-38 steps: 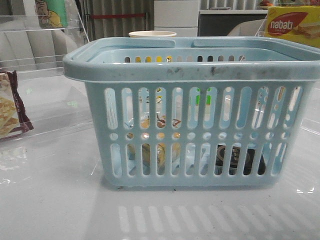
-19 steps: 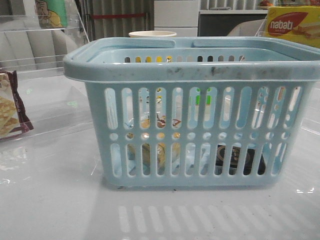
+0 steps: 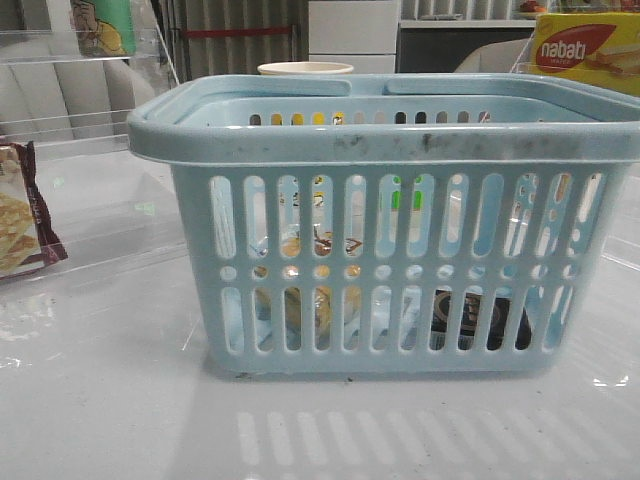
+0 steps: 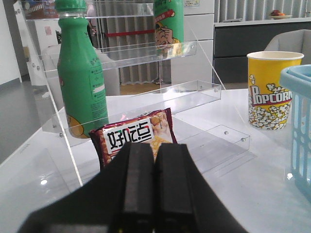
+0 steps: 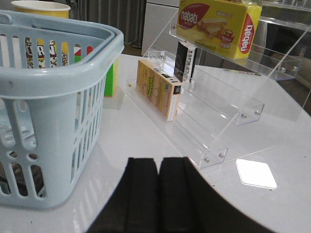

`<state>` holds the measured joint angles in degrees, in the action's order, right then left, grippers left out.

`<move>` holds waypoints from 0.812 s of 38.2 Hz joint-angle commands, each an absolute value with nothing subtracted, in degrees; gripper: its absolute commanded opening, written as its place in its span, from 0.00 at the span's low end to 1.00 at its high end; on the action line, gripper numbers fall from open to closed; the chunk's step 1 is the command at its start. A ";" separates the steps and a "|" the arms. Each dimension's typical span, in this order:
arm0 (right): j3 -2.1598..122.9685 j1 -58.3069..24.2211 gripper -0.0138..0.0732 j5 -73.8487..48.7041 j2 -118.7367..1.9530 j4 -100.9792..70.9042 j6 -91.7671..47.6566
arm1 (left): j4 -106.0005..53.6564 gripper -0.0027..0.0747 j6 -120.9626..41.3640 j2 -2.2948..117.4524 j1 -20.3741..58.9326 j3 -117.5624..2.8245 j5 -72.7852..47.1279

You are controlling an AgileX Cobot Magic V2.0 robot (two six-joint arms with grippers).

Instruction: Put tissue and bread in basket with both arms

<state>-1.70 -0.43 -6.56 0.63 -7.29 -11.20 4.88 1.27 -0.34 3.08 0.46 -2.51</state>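
- The basket (image 3: 390, 140) is seen standing upright on the white table (image 3: 100, 400), filling most of the front view; part of its wall is also shown in the right wrist view (image 5: 53, 97).
- Through the slots of the near wall, the bread (image 3: 305, 285) is made out inside the basket, toward its left side, resting on the floor.
- The tissue (image 3: 480, 320) is seen as a dark flat pack lying on the basket floor, toward the right side.
- The left gripper (image 4: 155, 184) is shown with its two black fingers pressed together and nothing held between them; a maroon-edged cracker packet (image 4: 133, 136) and a green bottle (image 4: 80, 73) lie beyond it.
- The right gripper (image 5: 158, 194) is likewise closed with its fingers touching and nothing gripped, held over the table just beside the basket.
- A popcorn cup (image 4: 269, 90) is seen behind the basket.
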 commanded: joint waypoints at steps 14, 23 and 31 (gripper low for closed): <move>-1.70 -0.26 0.22 7.46 1.64 2.16 1.43 | 4.80 0.16 1.40 -1.36 3.42 0.38 2.41; -1.70 -0.26 0.22 6.11 1.64 2.95 3.68 | 4.80 0.16 1.40 -1.36 3.42 0.38 2.41; -1.70 -0.26 0.22 6.11 1.64 2.95 3.68 | 4.80 0.16 1.40 -1.36 3.42 0.38 2.41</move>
